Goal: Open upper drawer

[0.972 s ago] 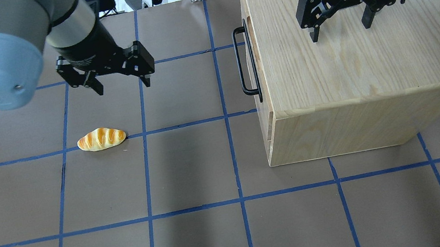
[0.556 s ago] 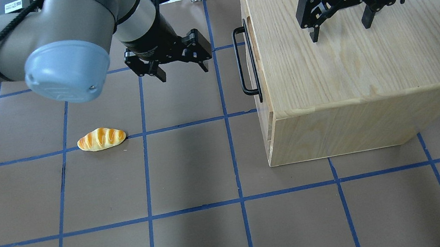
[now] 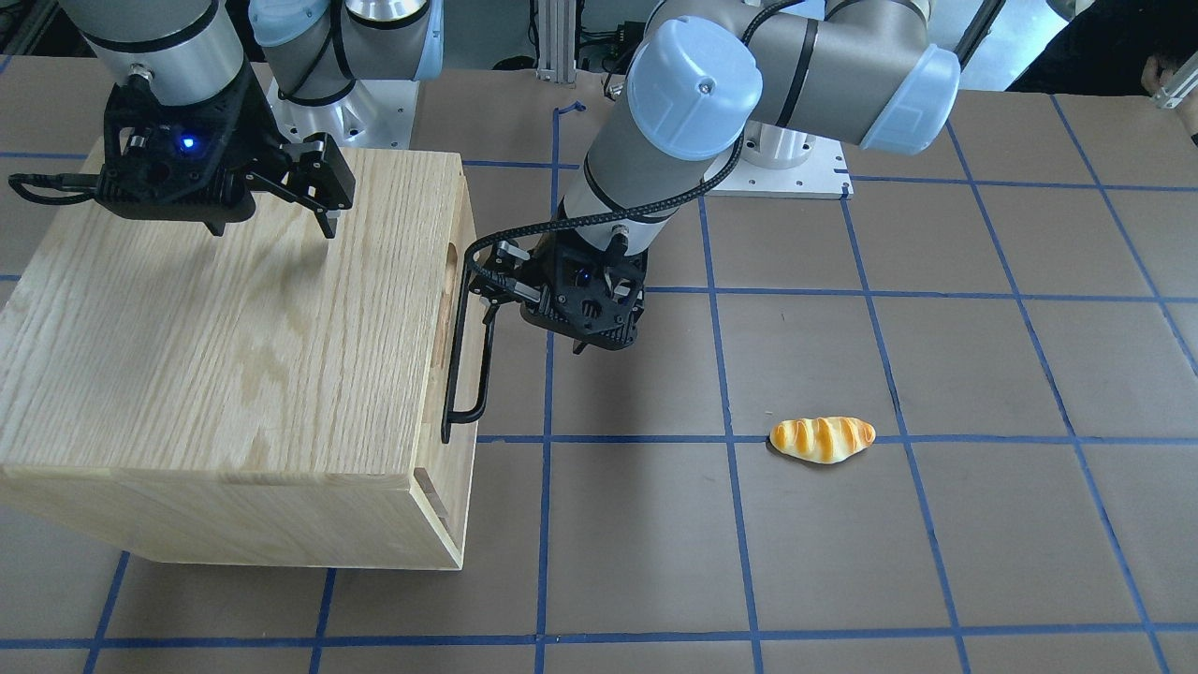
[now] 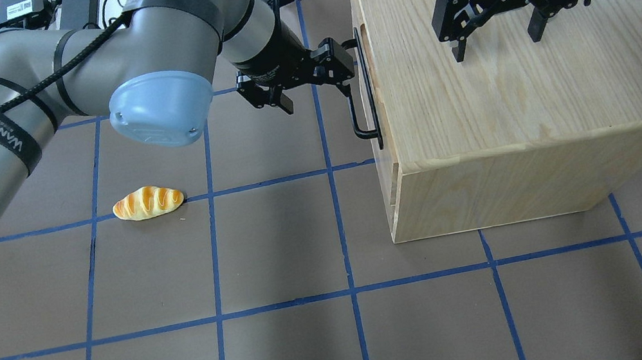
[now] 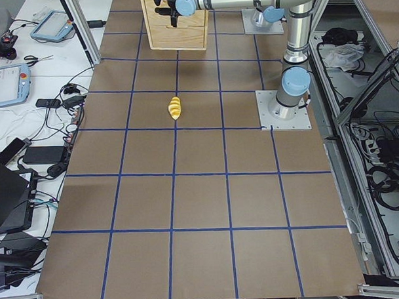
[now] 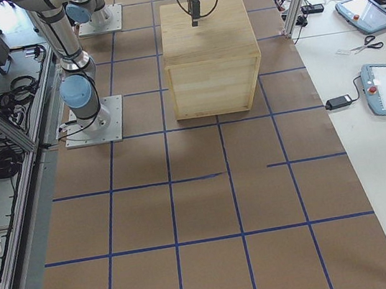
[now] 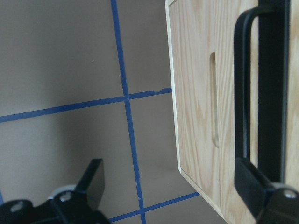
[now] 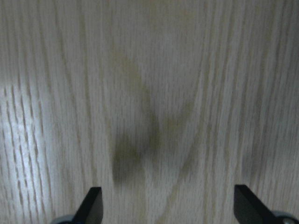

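The upper drawer sits flush in the left face of the oak cabinet. Its black bar handle shows in the front-facing view and fills the right of the left wrist view, beside the oblong slot. My left gripper is open and empty beside the handle's far end. One finger is right at the bar, the other over the mat. My right gripper is open and empty, hovering over the cabinet top.
A toy bread roll lies on the brown gridded mat to the left of the cabinet, also seen in the front-facing view. A lower wooden front panel sits under the upper drawer. The left arm's elbow hangs over the mat.
My left arm has swung right, carrying its open gripper from above the bread roll across to the drawer handle. The right gripper and the drawer have not moved.
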Tool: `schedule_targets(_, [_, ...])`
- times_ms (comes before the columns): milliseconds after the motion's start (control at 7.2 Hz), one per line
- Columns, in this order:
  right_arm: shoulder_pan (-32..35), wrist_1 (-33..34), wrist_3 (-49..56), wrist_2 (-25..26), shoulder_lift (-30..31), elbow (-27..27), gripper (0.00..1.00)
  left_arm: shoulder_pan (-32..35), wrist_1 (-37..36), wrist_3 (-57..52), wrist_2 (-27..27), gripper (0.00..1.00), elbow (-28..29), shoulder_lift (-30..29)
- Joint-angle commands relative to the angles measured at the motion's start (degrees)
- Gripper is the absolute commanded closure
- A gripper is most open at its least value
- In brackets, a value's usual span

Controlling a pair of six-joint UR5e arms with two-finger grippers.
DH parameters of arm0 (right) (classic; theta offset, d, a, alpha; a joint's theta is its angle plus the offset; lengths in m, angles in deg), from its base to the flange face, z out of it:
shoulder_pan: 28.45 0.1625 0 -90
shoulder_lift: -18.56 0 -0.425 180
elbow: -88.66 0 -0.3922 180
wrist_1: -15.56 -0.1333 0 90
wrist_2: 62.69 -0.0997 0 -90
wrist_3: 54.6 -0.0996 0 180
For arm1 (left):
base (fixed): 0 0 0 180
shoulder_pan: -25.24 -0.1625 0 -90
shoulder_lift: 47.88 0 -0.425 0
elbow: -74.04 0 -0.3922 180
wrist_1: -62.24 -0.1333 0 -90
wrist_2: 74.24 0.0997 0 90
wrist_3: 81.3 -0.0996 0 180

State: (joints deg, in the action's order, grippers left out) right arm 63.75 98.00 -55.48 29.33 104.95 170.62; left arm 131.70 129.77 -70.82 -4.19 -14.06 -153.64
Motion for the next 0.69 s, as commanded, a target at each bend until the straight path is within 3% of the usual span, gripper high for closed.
schedule_targets(0, [0.0,0.0,0.0,0.0,0.0,0.0,0.00,0.5,-2.5,-1.0,-1.4,0.00,-0.1,-2.1])
schedule_targets(417, [0.0,0.0,0.0,0.0,0.0,0.0,0.00,-0.5,-1.6,-2.8,-0.6,0.00,-1.1,-1.2])
schedule_targets(556, [0.0,0.0,0.0,0.0,0.0,0.0,0.00,-1.9,-0.7,-3.7,2.1,0.00,-1.3,-0.9])
